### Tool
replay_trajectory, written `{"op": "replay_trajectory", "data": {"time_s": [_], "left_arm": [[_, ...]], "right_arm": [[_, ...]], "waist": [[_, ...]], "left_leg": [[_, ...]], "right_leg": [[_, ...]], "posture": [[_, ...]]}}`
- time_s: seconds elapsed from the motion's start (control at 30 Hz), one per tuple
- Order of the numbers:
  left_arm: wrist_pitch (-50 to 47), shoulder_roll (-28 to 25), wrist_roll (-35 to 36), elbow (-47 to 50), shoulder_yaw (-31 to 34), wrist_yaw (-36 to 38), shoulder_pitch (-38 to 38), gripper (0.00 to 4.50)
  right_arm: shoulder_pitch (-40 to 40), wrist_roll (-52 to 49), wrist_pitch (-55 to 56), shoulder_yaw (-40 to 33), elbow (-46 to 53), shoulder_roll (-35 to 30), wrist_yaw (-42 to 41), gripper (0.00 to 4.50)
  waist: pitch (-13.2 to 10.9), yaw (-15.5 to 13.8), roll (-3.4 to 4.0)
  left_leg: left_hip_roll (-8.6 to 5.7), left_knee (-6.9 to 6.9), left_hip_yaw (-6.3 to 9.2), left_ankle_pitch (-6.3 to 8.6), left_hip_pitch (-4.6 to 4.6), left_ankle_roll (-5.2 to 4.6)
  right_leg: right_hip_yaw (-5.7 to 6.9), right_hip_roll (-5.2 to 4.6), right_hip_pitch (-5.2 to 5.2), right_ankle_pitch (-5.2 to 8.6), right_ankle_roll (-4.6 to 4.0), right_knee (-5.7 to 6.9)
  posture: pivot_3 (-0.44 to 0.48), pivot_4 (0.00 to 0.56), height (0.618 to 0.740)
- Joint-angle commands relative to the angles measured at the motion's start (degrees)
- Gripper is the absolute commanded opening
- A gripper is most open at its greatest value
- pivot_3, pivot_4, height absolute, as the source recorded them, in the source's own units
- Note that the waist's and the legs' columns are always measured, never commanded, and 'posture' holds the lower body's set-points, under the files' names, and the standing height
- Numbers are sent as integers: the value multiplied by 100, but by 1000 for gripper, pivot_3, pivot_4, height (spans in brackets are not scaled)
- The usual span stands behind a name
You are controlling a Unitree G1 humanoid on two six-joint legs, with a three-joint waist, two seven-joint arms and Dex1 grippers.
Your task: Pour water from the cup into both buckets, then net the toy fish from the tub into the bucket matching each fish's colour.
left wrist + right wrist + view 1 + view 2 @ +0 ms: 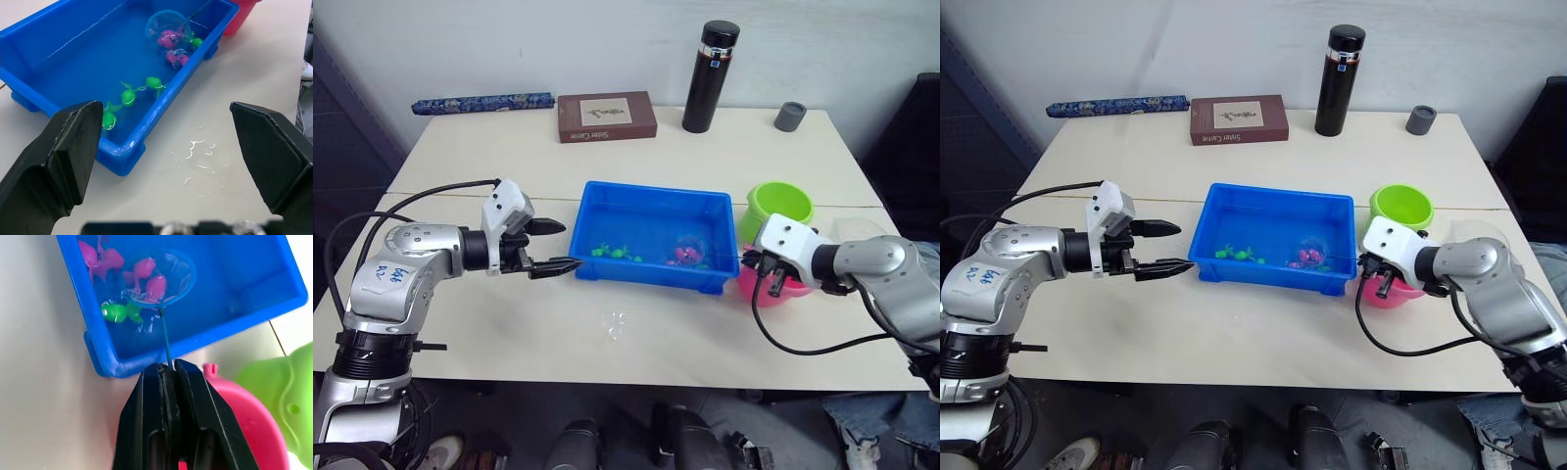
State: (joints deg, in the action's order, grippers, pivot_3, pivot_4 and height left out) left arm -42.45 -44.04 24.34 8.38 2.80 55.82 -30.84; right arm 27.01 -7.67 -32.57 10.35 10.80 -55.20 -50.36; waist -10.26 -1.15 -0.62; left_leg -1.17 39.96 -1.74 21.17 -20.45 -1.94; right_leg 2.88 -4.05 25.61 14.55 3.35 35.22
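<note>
Just ahead of the right end effector [168, 369], the net [164, 278] reaches into the blue tub [607, 196]; its thin wire handle is pinched between the two black fingers, which are pressed together on it. The hoop sits low in the tub's near corner on that side, with pink toy fish [149, 281] inside or under its mesh, more pink fish [100, 257] just beyond it, and one green fish [115, 312] beside the hoop.

Below and behind this end effector stands the pink bucket [244, 416], touching or nearly touching the tub's end wall. The lime green bucket [779, 208] is just beyond the pink one, farther from the robot.

Directly in front of the left end effector [556, 246], whose fingers are spread wide and hold nothing, lies the tub's opposite end. Several green fish [129, 95] float along the tub's near wall, just past its upper finger. A few drops of water [195, 161] glisten on the surface between the fingers, close to the tub's corner.

Well beyond both end effectors, at the far edge of the surface, are a tall black flask [709, 76], a small grey cap [790, 116], a brown book [606, 117] and a rolled blue patterned cloth [481, 102].
</note>
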Motion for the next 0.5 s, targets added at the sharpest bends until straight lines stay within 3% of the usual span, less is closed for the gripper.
{"op": "replay_trajectory", "data": {"time_s": [0.03, 0.23, 0.5], "left_arm": [[20, -77, 69, 232, 93, -63, -29, 4473], [-8, -71, 142, 302, 123, -121, 33, 4473], [22, -40, 174, 282, 117, -159, 37, 4473]], "right_arm": [[342, 20, 27, -171, -56, 336, 158, 0], [613, 25, 39, -327, -207, 606, 290, 0], [809, 590, 365, -255, -632, 484, 523, 0]], "waist": [[0, 6, 0], [0, 12, 0], [0, 1, 0]], "left_leg": [[0, 1, 0, 0, 0, 0], [0, 0, 0, -1, -1, 2], [-1, 2, 0, -1, -1, 2]], "right_leg": [[0, 0, 0, 0, 0, 0], [2, 1, 1, 0, 0, 21], [1, 1, 0, 0, 0, 22]], "posture": [[0, 150, 740], [0, 150, 740], [0, 150, 740]]}}
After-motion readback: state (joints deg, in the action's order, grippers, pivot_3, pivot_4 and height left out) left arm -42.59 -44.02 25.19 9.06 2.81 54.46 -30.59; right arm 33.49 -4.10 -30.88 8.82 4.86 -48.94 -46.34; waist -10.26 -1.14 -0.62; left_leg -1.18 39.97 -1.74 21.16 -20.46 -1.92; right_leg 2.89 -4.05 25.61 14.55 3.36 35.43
